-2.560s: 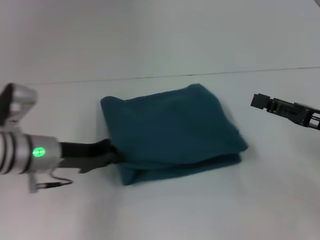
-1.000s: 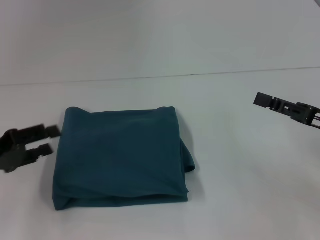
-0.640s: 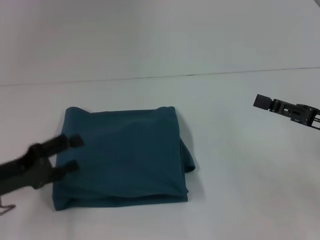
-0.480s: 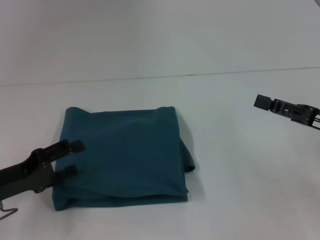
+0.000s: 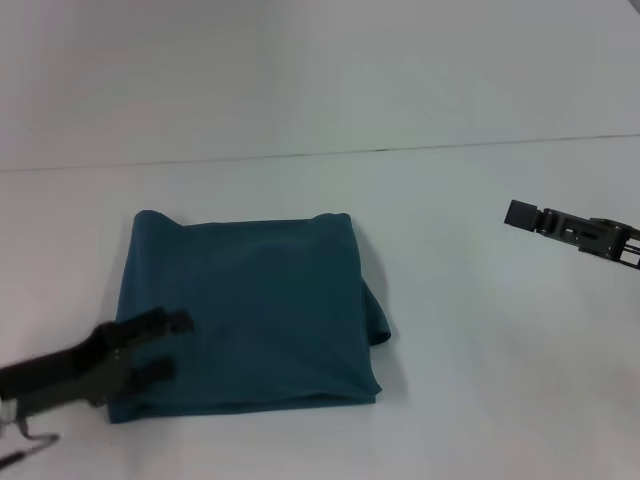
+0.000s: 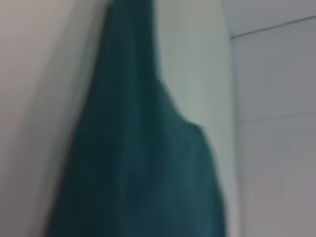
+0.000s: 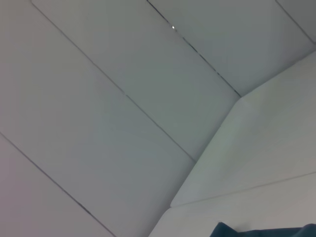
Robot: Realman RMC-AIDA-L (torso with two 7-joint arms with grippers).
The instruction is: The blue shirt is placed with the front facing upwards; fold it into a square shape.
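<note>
The blue shirt point(image 5: 245, 305) lies on the white table as a folded, roughly square teal bundle, left of centre in the head view. Only plain teal fabric shows; no lettering is visible. A small flap sticks out at its right edge. My left gripper point(image 5: 170, 346) is open, with its fingers point(image 5: 176, 322) over the shirt's front left corner. The left wrist view shows the teal fabric point(image 6: 143, 168) close up. My right gripper point(image 5: 522, 215) hangs over the table at the right, well apart from the shirt. A corner of the shirt point(image 7: 261, 231) shows in the right wrist view.
The white table point(image 5: 460, 400) meets a white back wall point(image 5: 320, 70) along a thin line behind the shirt. Nothing else stands on the table.
The shirt was dragged left and now lies still. My left gripper let go, drew off to the left, then came back forward over the shirt's front left corner. The right gripper barely moved.
</note>
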